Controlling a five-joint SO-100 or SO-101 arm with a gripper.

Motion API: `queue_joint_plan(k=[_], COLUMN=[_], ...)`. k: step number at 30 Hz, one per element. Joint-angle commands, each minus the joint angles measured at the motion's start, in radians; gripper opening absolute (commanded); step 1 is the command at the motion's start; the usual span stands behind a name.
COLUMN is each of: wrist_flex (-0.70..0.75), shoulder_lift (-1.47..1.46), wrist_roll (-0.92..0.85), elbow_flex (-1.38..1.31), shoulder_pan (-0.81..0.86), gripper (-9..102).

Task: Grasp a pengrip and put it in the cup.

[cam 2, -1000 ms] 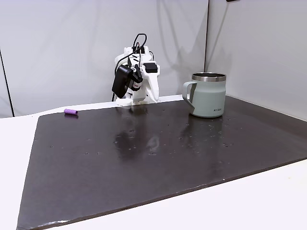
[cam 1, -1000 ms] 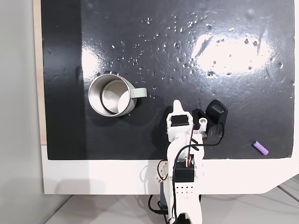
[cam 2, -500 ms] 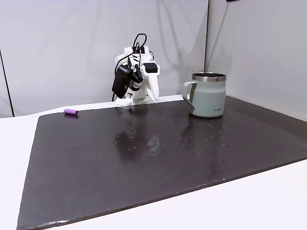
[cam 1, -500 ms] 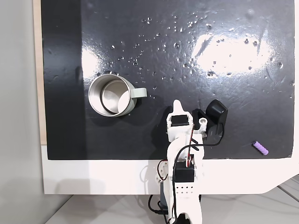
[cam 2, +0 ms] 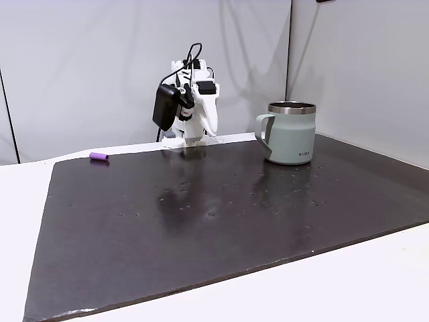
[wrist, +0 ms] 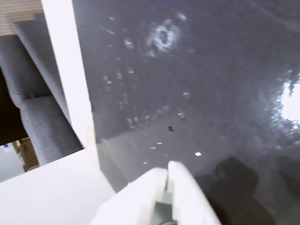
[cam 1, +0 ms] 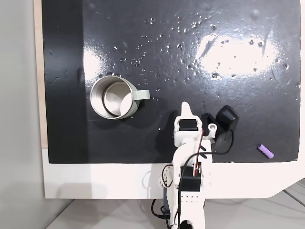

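Note:
The cup (cam 1: 114, 98) is a shiny metal mug standing upright on the black mat, handle toward the right in a fixed view from above; from the side the cup (cam 2: 291, 133) looks grey-green. The small purple pengrip (cam 1: 266, 151) lies near the mat's lower right edge, and the pengrip (cam 2: 99, 156) sits at the far left from the side. My gripper (cam 1: 186, 106) is low over the mat's near part, in front of the arm's base, between the two, far from both. In the wrist view the gripper (wrist: 168, 165) has its white fingers together with nothing between them.
The black mat (cam 1: 190, 47) is glossy with small specks and lies on a white table (cam 1: 95, 181). A black wrist camera (cam 1: 226, 117) and its cable hang off the arm. Grey walls (cam 2: 100, 60) stand behind the arm.
The arm has turned a little toward the pengrip's side, the gripper tip and black camera shifting right in the view from above. Cup and pengrip have not moved.

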Motion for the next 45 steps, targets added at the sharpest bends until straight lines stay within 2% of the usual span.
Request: queue_joint_plan(k=[1,8,13,20,30,45], wrist_flex=[0.043,0.199,0.336,0.476,0.655,0.663], shoulder_lift=[-0.075,-0.465,-0.598,-0.753,-1.126,-1.493], wrist_roll=[0.023,0.100,0.094,0.000,-0.130,-0.239], elbow_flex=[-0.206,-0.635,-0.868,-1.065,-1.348,-1.459], shoulder_pan=[0.054,0.221,0.342,0.574,0.857,1.086], gripper=[0,0,0,0,0,2])
